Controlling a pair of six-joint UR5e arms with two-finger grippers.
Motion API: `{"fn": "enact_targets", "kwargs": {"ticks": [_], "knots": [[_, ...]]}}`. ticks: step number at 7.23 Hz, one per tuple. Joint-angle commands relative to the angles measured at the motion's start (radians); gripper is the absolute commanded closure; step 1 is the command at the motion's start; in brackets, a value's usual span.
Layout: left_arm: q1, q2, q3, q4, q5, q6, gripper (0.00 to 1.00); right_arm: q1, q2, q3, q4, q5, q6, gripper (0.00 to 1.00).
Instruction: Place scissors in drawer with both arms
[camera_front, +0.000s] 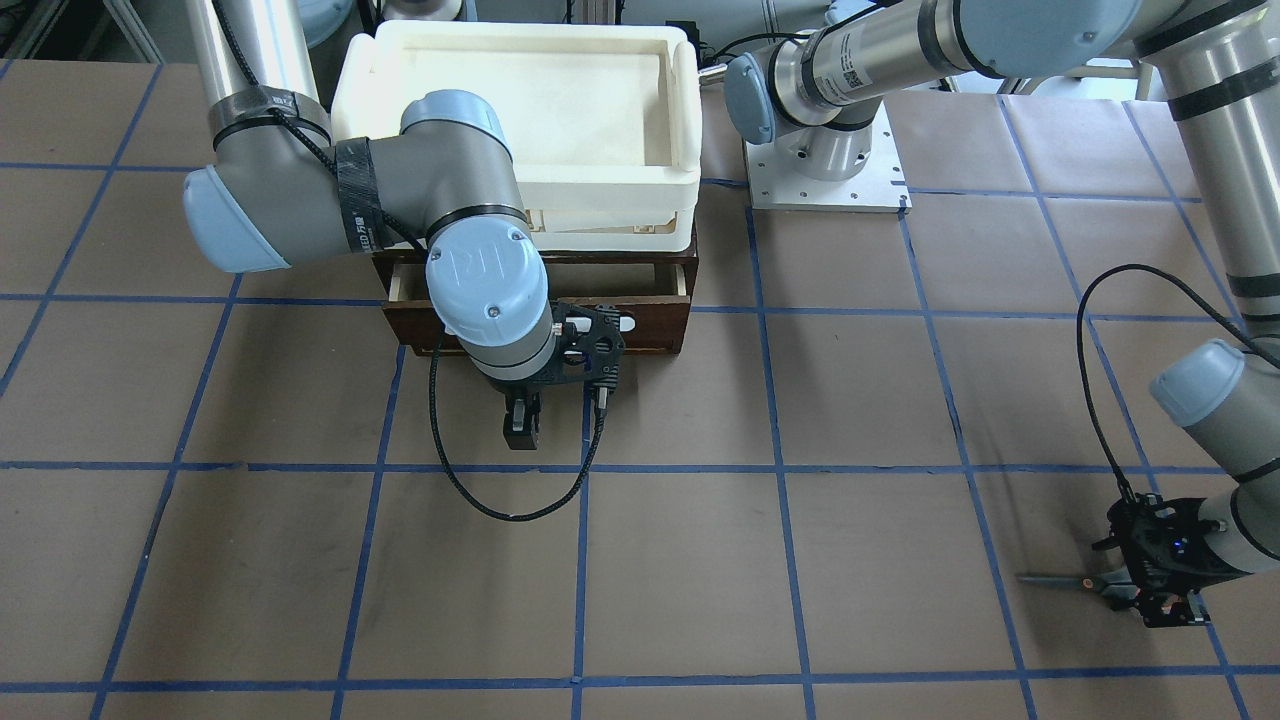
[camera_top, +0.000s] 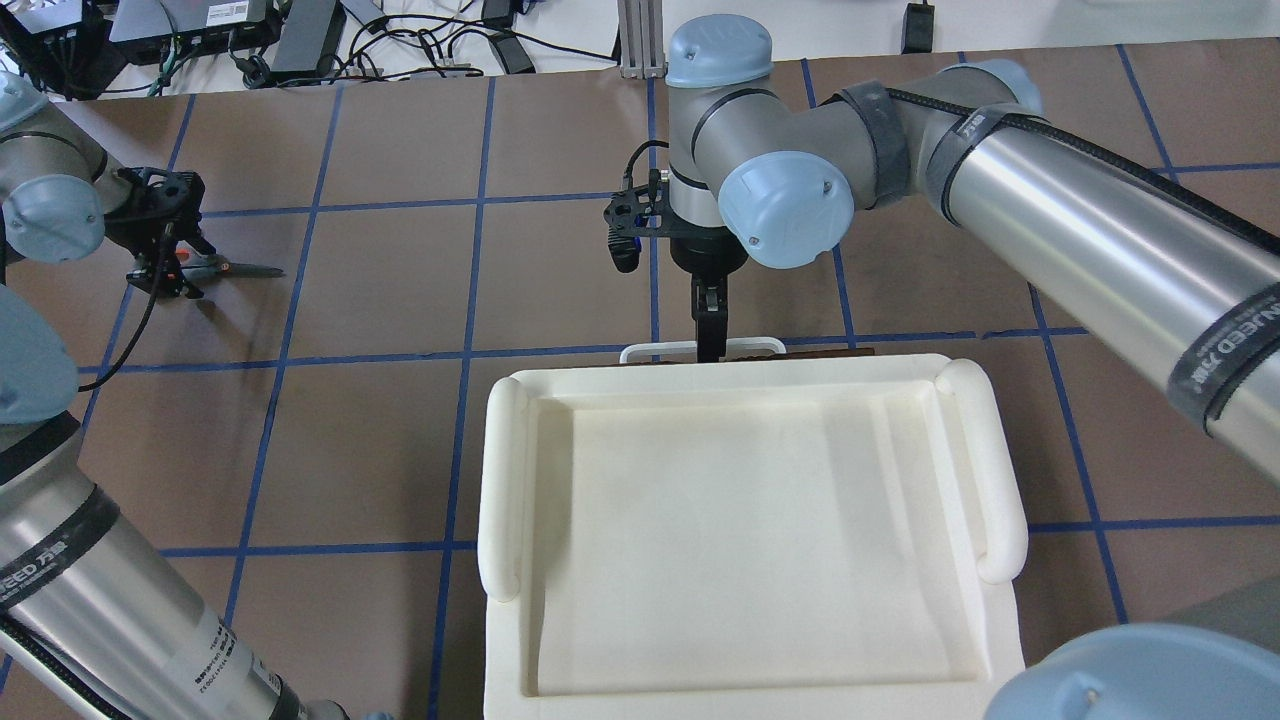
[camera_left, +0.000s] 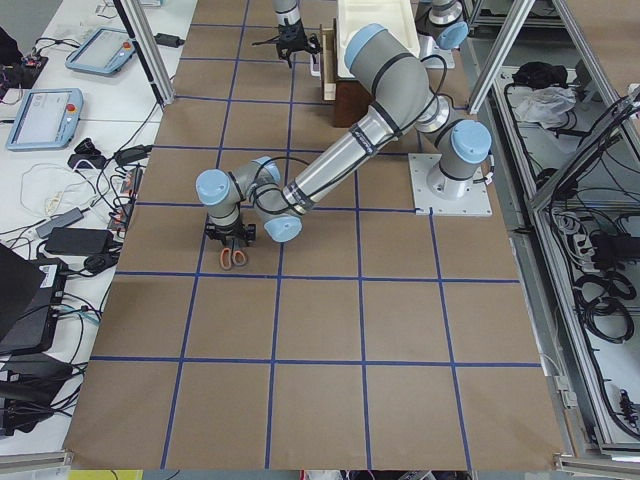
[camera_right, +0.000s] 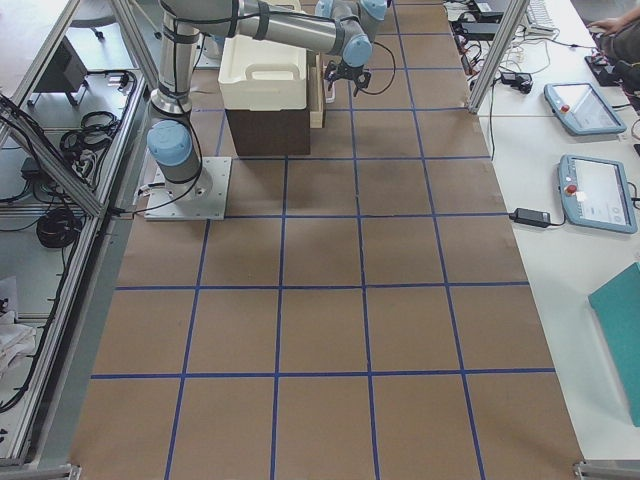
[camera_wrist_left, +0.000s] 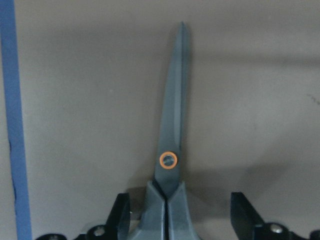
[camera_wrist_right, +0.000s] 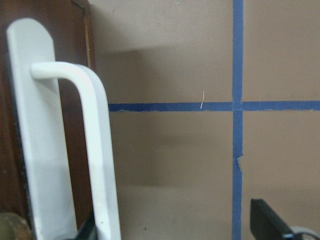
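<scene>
The scissors (camera_front: 1052, 578) lie flat on the brown table, blades shut, far from the drawer; the left wrist view shows their grey blades (camera_wrist_left: 172, 115). My left gripper (camera_front: 1132, 590) is low over their handle end, open, with a finger (camera_wrist_left: 120, 217) on each side of the neck, not touching it. The drawer (camera_front: 655, 322) stands slightly pulled out under the white tray, with its pale sides showing. My right gripper (camera_front: 522, 428) is open in front of it, with the white bar handle (camera_wrist_right: 95, 150) between its fingers, close to one.
A large white plastic tray (camera_top: 502, 480) sits on top of the dark wooden drawer frame (camera_front: 690, 262). The right arm's mounting plate (camera_front: 880, 195) is bolted beside it. Blue tape lines grid the brown table. A black cable (camera_front: 470, 495) loops below the right wrist.
</scene>
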Motion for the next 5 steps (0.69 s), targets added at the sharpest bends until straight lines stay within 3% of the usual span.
{"fn": "enact_targets", "kwargs": {"ticks": [1,3,4,5], "knots": [[0.000,-0.002,-0.002,0.000,0.000,0.000,0.25,0.000,0.014,-0.009,-0.022,0.000,-0.002,0.00],[0.000,-0.005,0.000,0.006,0.000,0.006,0.25,-0.002,0.017,-0.009,-0.058,0.000,-0.003,0.00],[0.000,-0.004,0.000,0.006,0.000,0.008,0.34,-0.006,0.017,-0.014,-0.060,-0.002,-0.005,0.00],[0.000,-0.004,0.000,0.008,0.001,0.006,0.55,-0.009,0.017,-0.026,-0.060,-0.037,-0.022,0.00]]}}
